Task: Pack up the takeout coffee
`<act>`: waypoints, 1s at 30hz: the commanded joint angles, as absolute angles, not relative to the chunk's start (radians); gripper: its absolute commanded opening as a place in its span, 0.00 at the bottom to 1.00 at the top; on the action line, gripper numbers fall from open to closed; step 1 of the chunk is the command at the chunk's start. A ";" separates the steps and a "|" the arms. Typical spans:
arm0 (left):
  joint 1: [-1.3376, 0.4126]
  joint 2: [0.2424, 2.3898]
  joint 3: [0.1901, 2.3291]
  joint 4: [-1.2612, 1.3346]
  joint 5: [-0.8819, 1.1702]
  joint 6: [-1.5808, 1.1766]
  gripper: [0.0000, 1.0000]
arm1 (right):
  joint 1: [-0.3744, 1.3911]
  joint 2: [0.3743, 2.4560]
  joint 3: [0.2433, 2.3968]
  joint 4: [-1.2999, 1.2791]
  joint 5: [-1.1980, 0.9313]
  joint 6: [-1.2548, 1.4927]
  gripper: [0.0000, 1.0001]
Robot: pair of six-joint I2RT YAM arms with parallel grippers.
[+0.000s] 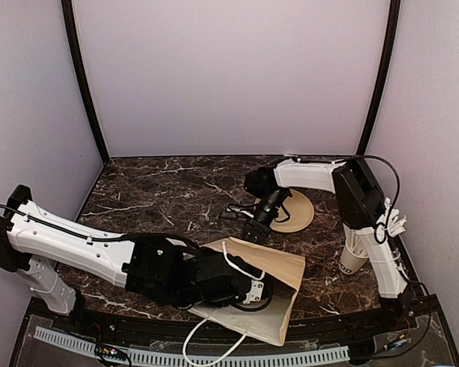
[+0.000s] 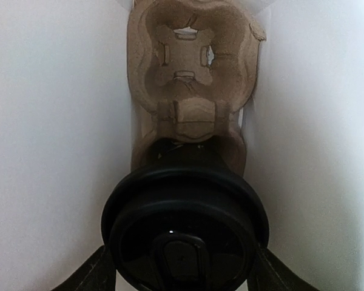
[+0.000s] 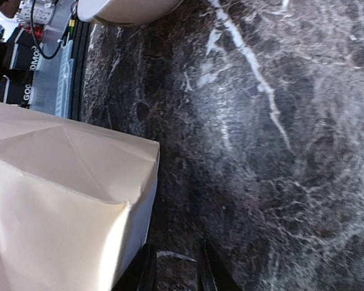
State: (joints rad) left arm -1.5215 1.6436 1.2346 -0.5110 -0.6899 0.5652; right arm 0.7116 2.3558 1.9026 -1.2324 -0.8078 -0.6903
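Note:
The takeout coffee (image 2: 185, 224) fills the left wrist view, its round black lid facing the camera and its body mostly hidden behind the lid. My left gripper (image 2: 185, 280) is shut on it, with a dark finger (image 2: 91, 274) pressed against each side of the lid. Cup and gripper are inside the white-lined paper bag (image 1: 279, 271), which lies on its side. A brown pulp cup carrier (image 2: 188, 79) sits at the bag's far end, just beyond the cup. My right gripper (image 1: 250, 229) hovers by the bag's far edge, its jaws (image 3: 177, 276) slightly apart over bare marble, beside the bag (image 3: 54, 200).
A tan round disc (image 1: 297, 210) lies on the dark marble table (image 1: 161, 191) under the right arm. A white cup of straws (image 1: 354, 258) stands by the right arm's base. One of the bag's white cord handles (image 1: 206, 340) trails over the table's front edge.

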 commanded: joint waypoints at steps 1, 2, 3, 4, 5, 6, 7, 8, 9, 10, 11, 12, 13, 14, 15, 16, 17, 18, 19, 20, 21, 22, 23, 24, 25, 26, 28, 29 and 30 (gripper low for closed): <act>-1.516 1.627 1.312 -0.673 -0.584 0.494 0.37 | 0.755 2.398 1.944 -1.397 -0.967 -0.775 0.22; -1.516 1.637 1.324 -0.696 -0.578 0.488 0.37 | 0.759 2.402 1.942 -1.401 -0.966 -0.782 0.22; -1.517 1.654 1.347 -0.730 -0.560 0.482 0.37 | 0.762 2.403 1.937 -1.398 -0.964 -0.785 0.22; -1.517 1.659 1.355 -0.743 -0.548 0.480 0.37 | 0.763 2.402 1.929 -1.385 -0.960 -0.777 0.22; -1.516 1.669 1.367 -0.762 -0.516 0.479 0.37 | 0.762 2.398 1.922 -1.362 -0.952 -0.758 0.22; -1.516 1.673 1.370 -0.767 -0.501 0.480 0.37 | 0.761 2.390 1.910 -1.327 -0.928 -0.724 0.22; -1.516 1.680 1.373 -0.772 -0.474 0.482 0.37 | 0.758 2.381 1.903 -1.289 -0.889 -0.683 0.25; -1.515 1.684 1.378 -0.777 -0.463 0.483 0.37 | 0.752 2.366 1.894 -1.238 -0.844 -0.637 0.27; -1.514 1.694 1.383 -0.782 -0.440 0.482 0.37 | 0.743 2.351 1.884 -1.185 -0.785 -0.572 0.29; -1.514 1.701 1.397 -0.795 -0.428 0.481 0.37 | 0.732 2.333 1.881 -1.143 -0.751 -0.536 0.32; -1.511 1.713 1.405 -0.803 -0.412 0.478 0.37 | 0.718 2.319 1.887 -1.111 -0.726 -0.506 0.35; -1.505 1.724 1.421 -0.818 -0.402 0.475 0.37 | 0.704 2.310 1.899 -1.090 -0.711 -0.483 0.38; -1.502 1.728 1.428 -0.824 -0.381 0.471 0.36 | 0.690 2.301 1.917 -1.079 -0.701 -0.470 0.40; -1.495 1.734 1.435 -0.829 -0.362 0.469 0.36 | 0.678 2.296 1.939 -1.076 -0.691 -0.462 0.42; -1.491 1.735 1.437 -0.830 -0.355 0.468 0.36 | 0.667 2.290 1.960 -1.073 -0.677 -0.457 0.44; -1.483 1.739 1.440 -0.829 -0.339 0.469 0.36 | 0.656 2.284 1.980 -1.070 -0.660 -0.449 0.45; -1.478 1.742 1.442 -0.831 -0.331 0.469 0.35 | 0.646 2.277 2.001 -1.066 -0.641 -0.442 0.46; -1.467 1.750 1.454 -0.838 -0.318 0.468 0.35 | 0.635 2.269 2.021 -1.065 -0.623 -0.439 0.47; -1.461 1.754 1.460 -0.842 -0.311 0.468 0.35 | 0.624 2.260 2.045 -1.067 -0.601 -0.436 0.48; -1.451 1.763 1.476 -0.848 -0.293 0.471 0.35 | 0.613 2.250 2.069 -1.071 -0.581 -0.435 0.48; -1.445 1.768 1.485 -0.852 -0.281 0.472 0.35 | 0.599 2.239 2.094 -1.078 -0.566 -0.434 0.49; -1.432 1.783 1.509 -0.867 -0.254 0.470 0.34 | 0.584 2.228 2.122 -1.086 -0.552 -0.433 0.49; -1.426 1.791 1.524 -0.876 -0.242 0.467 0.34 | 0.566 2.215 2.151 -1.097 -0.540 -0.432 0.50; -1.412 1.808 1.548 -0.892 -0.217 0.465 0.34 | 0.547 2.198 2.183 -1.105 -0.527 -0.431 0.50; -1.406 1.816 1.560 -0.899 -0.200 0.464 0.34 | 0.529 2.179 2.207 -1.111 -0.516 -0.431 0.51; -1.392 1.832 1.582 -0.910 -0.170 0.460 0.34 | 0.510 2.152 2.222 -1.108 -0.506 -0.432 0.51; -1.368 1.855 1.612 -0.923 -0.121 0.455 0.33 | 0.479 2.080 2.226 -1.091 -0.484 -0.434 0.52; -1.357 1.865 1.623 -0.928 -0.102 0.451 0.34 | 0.466 2.038 2.218 -1.079 -0.477 -0.436 0.52; -1.339 1.886 1.653 -0.947 -0.062 0.441 0.34 | 0.457 1.995 2.205 -1.066 -0.473 -0.440 0.52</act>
